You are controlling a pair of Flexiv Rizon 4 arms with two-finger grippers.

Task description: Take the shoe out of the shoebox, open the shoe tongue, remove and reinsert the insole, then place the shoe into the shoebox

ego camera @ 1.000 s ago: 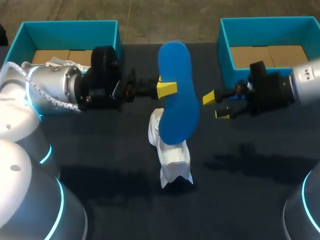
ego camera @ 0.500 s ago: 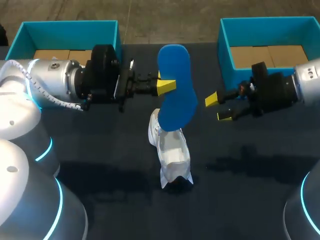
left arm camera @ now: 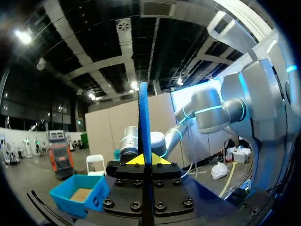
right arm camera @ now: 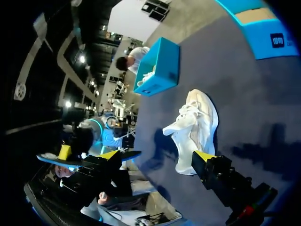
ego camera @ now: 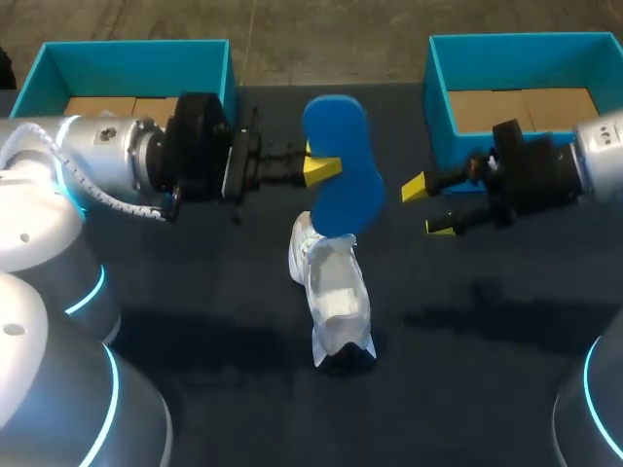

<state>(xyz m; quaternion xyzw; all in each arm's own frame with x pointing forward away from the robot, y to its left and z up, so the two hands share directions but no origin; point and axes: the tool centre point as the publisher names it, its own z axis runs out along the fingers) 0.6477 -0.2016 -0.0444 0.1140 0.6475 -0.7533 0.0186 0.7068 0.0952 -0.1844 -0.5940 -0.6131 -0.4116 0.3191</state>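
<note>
- The white shoe (ego camera: 331, 302) lies on the dark table (ego camera: 195, 389) nearest the robot, toe away from it, out of both boxes and in the same place as a second ago.
- Just above its opening hangs the blue insole (ego camera: 341, 165). Over the last second it has tipped, so it looks shorter from above and its lower end has drawn up off the shoe's collar.
- I judge the insole is fully removed and is being turned.
- The left gripper (ego camera: 319, 167) reaches in level from the left, its wrist rolled since a second ago, clamped on the insole's edge.
- The right gripper (ego camera: 428, 206) stands beside the insole, fingers spread and holding nothing, having backed off slightly.
- Farthest off, the left shoebox (ego camera: 136, 56) and right shoebox (ego camera: 526, 49) sit at the table's back corners.
</note>
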